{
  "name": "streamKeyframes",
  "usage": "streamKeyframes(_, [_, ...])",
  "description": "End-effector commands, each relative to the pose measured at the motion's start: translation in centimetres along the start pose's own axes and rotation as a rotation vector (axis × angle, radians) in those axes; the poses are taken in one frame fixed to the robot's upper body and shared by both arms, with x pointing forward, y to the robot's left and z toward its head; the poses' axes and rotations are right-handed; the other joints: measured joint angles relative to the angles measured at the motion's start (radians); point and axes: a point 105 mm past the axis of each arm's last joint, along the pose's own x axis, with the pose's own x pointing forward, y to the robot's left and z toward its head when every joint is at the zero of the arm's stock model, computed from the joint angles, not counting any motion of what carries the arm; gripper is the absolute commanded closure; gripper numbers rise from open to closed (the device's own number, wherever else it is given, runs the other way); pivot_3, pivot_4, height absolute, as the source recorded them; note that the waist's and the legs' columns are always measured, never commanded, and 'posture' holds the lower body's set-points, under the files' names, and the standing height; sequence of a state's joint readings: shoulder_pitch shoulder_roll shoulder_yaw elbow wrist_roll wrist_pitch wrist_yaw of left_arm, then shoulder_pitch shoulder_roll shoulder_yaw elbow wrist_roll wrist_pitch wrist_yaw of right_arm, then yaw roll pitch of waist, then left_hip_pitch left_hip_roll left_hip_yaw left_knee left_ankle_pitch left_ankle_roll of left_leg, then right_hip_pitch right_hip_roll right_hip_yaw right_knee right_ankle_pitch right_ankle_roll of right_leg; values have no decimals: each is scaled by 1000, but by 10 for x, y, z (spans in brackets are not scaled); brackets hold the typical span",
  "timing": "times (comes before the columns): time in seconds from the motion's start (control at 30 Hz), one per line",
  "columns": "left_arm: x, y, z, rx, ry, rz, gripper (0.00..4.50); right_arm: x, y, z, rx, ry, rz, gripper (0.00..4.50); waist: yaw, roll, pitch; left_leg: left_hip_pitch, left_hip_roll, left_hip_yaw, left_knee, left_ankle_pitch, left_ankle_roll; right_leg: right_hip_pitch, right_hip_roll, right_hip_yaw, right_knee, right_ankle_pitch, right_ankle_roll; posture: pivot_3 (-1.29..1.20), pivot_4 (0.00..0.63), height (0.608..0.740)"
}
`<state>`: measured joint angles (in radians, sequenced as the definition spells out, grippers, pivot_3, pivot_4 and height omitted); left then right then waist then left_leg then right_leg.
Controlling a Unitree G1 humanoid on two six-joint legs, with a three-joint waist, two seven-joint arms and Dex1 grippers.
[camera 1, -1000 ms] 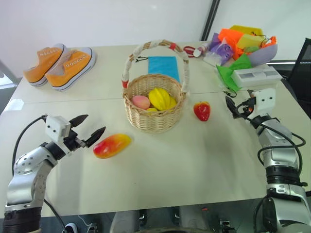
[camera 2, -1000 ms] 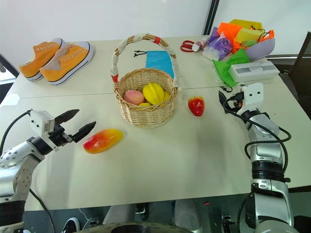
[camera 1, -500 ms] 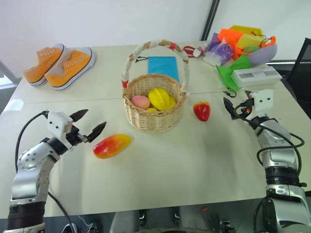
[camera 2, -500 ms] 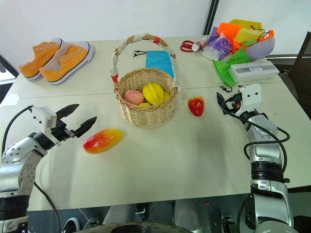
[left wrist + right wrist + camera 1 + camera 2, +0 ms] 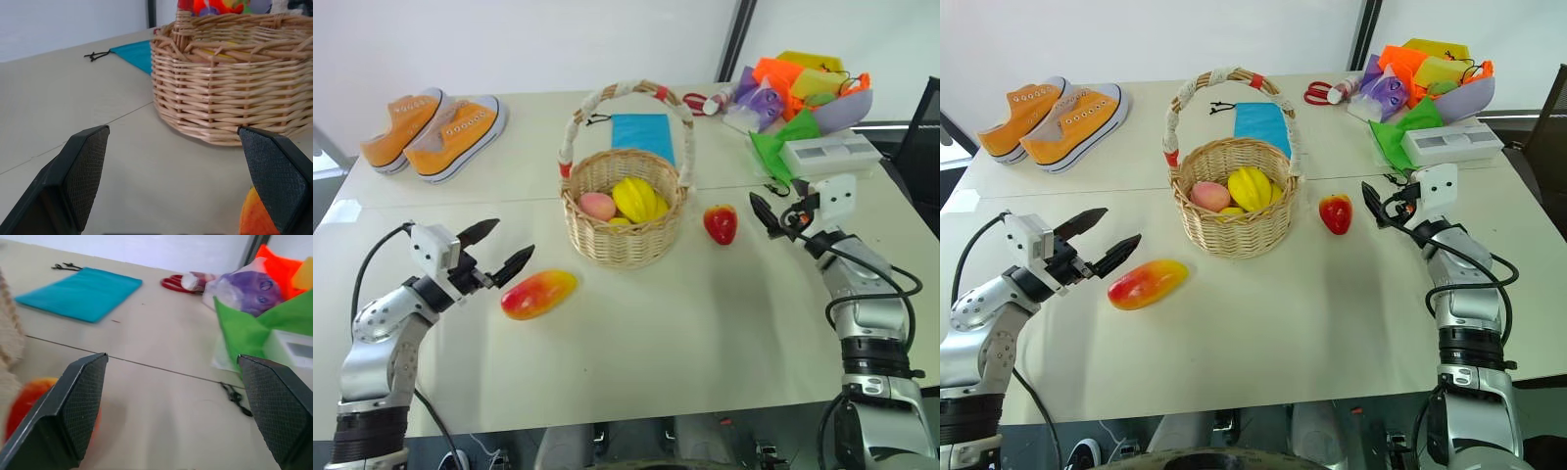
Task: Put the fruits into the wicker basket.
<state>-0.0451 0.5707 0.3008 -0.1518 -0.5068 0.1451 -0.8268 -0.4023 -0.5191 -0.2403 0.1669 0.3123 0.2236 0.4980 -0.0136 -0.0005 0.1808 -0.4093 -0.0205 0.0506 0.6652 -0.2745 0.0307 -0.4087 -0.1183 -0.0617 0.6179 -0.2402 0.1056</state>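
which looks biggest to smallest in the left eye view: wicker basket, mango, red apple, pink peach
1. wicker basket
2. mango
3. red apple
4. pink peach, though it sits partly hidden in the basket, so its rank against the apple is unsure

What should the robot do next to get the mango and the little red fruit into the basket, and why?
Probably ease the left pincer forward until the mango sits between its open fingers, then close. The mango lies just beside it on the table, outside the wicker basket. The open right pincer is near the red fruit.
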Motion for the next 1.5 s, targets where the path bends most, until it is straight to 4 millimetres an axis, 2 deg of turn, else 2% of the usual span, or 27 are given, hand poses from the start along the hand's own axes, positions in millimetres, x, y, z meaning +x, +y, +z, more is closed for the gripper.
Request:
streamKeyframes(0.03, [-1,-8,22,34,-58,-73,0,2,12,17,1,15,61,97,0,0,0,0,0,0,0,0,0,0,0,0,0,0,0,0,150,740])
streamKeyframes(0.17, [-4,-9,25,42,-54,-104,0,3,27,24,24,49,118,97,0,0,0,0,0,0,0,0,0,0,0,0,0,-2,-3,0,150,740])
streamKeyframes(0.27, [-3,-12,24,33,-57,-114,0,3,32,15,15,102,119,97,0,0,0,0,0,0,0,0,0,0,0,0,0,-2,-3,0,150,740])
streamKeyframes(0.4, [-4,-20,26,19,-66,-148,0,3,38,19,45,92,140,97,1,0,0,0,0,0,0,0,0,0,0,0,0,-2,-3,0,150,740])
streamKeyframes(0.47, [-5,-28,29,12,-63,-188,0,4,39,18,40,108,142,97,0,0,0,0,0,0,0,0,0,0,0,0,0,-2,-3,0,150,740])
streamKeyframes(0.63, [-16,-64,35,-9,-17,-388,0,10,48,10,18,171,143,97,-3,0,0,0,0,0,0,0,0,-1,0,0,-1,-2,-3,0,150,740])
streamKeyframes(0.73, [-14,-76,40,6,-20,-430,0,13,48,-3,-38,222,122,97,0,1,0,0,0,0,0,0,0,-1,0,0,0,-2,-4,0,150,740])
streamKeyframes(0.87, [-9,-99,39,6,-28,-484,0,16,53,-13,5,240,113,97,1,0,0,-1,0,0,0,0,0,0,0,1,-1,-2,-4,0,150,740])
streamKeyframes(1.1, [-3,-107,37,5,-41,-468,0,19,54,-31,30,290,69,97,0,1,0,-1,0,0,0,0,0,-1,1,0,-1,-2,-4,0,150,740])
streamKeyframes(1.2, [-2,-103,37,13,-40,-456,0,20,54,-28,41,277,65,918,0,1,0,-1,0,0,0,0,0,0,1,0,-1,-2,-4,0,150,740])
streamKeyframes(1.27, [-2,-99,38,20,-41,-439,0,19,52,-24,38,264,62,1873,1,1,0,-1,0,0,0,0,0,0,1,0,-1,-2,-4,0,150,740])
streamKeyframes(1.4, [-3,-91,35,24,-36,-407,0,16,40,-6,40,196,51,1873,2,1,0,-1,0,0,0,0,0,0,1,0,-1,-2,-4,0,150,740])
streamKeyframes(1.5, [-2,-88,35,26,-41,-387,0,6,32,9,11,159,91,1873,4,1,0,-1,0,0,0,0,1,0,1,0,-1,-2,-4,0,150,740])
